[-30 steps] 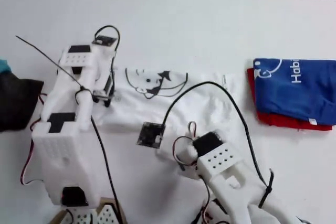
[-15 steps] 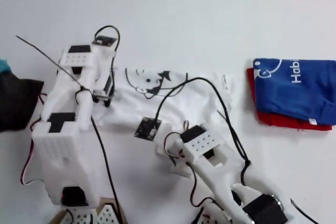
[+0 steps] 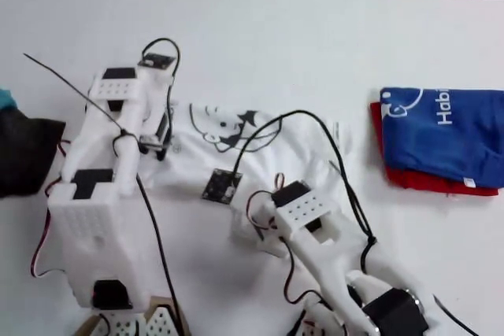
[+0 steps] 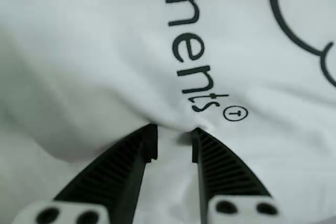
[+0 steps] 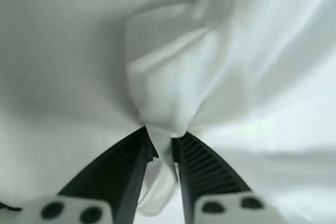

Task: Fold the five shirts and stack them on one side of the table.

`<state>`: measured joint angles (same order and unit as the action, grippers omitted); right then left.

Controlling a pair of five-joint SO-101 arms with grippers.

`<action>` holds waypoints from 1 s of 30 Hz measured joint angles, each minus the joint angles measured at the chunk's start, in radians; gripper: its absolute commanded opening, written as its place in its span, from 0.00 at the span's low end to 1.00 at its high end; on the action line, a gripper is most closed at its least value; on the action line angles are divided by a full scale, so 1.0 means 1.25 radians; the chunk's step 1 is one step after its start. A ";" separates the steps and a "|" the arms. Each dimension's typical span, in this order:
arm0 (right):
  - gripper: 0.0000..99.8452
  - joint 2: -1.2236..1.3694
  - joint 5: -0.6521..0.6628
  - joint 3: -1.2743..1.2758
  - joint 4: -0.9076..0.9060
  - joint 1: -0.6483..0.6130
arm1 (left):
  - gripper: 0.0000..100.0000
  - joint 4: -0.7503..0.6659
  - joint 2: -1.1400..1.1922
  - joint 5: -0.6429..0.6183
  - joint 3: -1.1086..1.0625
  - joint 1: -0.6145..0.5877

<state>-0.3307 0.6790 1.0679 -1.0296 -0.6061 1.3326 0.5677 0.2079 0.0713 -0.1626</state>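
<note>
In the lower centre of the high view, the right gripper (image 5: 161, 148) is clamped on a bunched pinch of the white shirt (image 3: 205, 155) at its near hem. Farther up and to the left, the left gripper (image 4: 173, 135) is closed on a pucker at the shirt's left edge, beside the print. The shirt lies across the middle of the worktop (image 3: 315, 37). At the right edge, a folded blue shirt (image 3: 441, 135) sits on a red one (image 3: 394, 175).

To fold cleanly, I judge the right gripper should lift its hem just clear and carry it across evenly. The left gripper should keep its edge anchored so the cloth neither drags nor skews.

Since a second ago, the right arm has swung leftward, taking the hem with it. The left arm has not moved.
</note>
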 measured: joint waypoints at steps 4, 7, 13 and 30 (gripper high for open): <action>0.02 0.012 0.002 -0.044 -0.036 -0.001 | 0.14 0.000 0.000 0.000 0.000 0.000; 0.02 0.012 0.050 -0.106 -0.106 0.017 | 0.14 0.000 0.000 0.000 0.000 0.000; 0.02 0.021 0.146 -0.293 -0.226 0.150 | 0.14 0.000 0.000 0.000 0.000 0.000; 0.21 0.469 0.209 -0.800 -0.243 0.274 | 0.14 0.000 0.001 0.000 0.000 0.000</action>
<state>0.2555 0.9398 0.0675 -1.3334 -0.2639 1.3326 0.5692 0.2079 0.0713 -0.1626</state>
